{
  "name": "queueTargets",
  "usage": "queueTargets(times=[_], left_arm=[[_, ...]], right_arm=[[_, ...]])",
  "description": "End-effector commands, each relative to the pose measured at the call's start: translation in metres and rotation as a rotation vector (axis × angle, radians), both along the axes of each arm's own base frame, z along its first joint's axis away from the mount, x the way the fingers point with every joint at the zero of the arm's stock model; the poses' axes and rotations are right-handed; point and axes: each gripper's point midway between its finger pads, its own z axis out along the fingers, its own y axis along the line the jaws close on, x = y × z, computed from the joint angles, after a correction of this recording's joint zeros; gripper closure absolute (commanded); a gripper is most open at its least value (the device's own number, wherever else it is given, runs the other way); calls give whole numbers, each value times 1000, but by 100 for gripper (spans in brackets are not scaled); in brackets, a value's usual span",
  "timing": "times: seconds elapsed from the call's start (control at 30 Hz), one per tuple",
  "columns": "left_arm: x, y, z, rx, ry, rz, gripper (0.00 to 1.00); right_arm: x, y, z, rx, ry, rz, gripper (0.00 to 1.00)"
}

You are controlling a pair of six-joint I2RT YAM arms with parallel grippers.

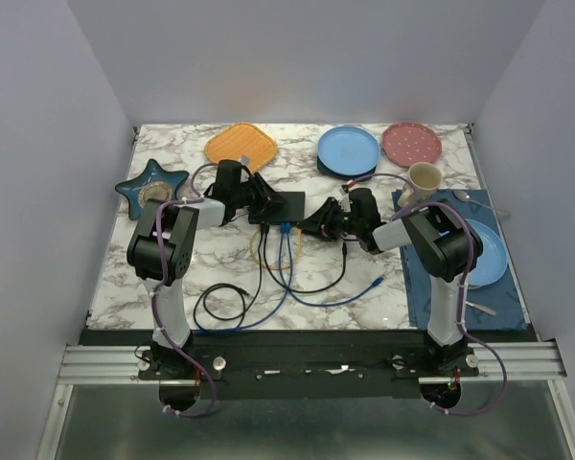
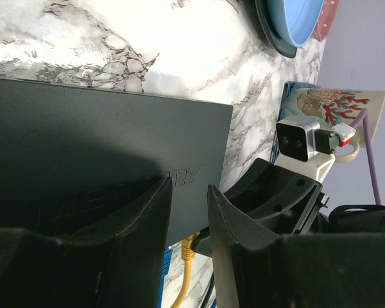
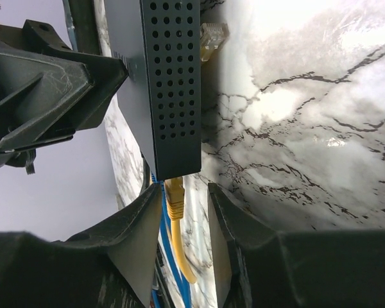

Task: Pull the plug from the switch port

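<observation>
The flat black switch [image 1: 286, 203] lies mid-table, with yellow, blue and black cables [image 1: 286, 261] running from its near edge. My left gripper [image 2: 189, 187] stands open over the top of the switch [image 2: 102, 141], one finger [image 3: 112, 69] touching it. A yellow plug [image 3: 174, 196] sits in a port at the near right corner of the switch [image 3: 173, 83]. My right gripper [image 3: 183, 192] is open around the plug, which lies close to one finger with a gap to the other. The left wrist view shows the same yellow plug [image 2: 189, 247] under the corner. In the top view, my right gripper [image 1: 314, 228] is at the right end of the switch.
An orange plate [image 1: 241, 146], a blue plate [image 1: 349, 149], a pink plate [image 1: 411, 143] and a mug [image 1: 424, 178] stand at the back. A star dish [image 1: 151, 184] is far left. A dark blue mat [image 1: 441, 287] with a plate lies right. A loose black cable loop [image 1: 220, 302] lies near.
</observation>
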Motion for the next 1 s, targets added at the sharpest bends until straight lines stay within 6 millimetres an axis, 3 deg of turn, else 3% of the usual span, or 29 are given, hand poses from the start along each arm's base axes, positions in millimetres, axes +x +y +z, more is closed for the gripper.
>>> queueTargets(times=[0.0,0.3,0.67,0.97], left_arm=[[-20,6,-34,34,112,-7,55],[-21,6,-34,34,111,-7,55],[-22,6,-34,34,111,-7,55],[-22,6,-35,33,114,-8,56]], right_arm=[[3,3,-4,4,7,1,57],[14,6,-1,54,23,-53,57],[26,10,20,117,-20,-73,57],[24,9,7,89,15,-78,61]])
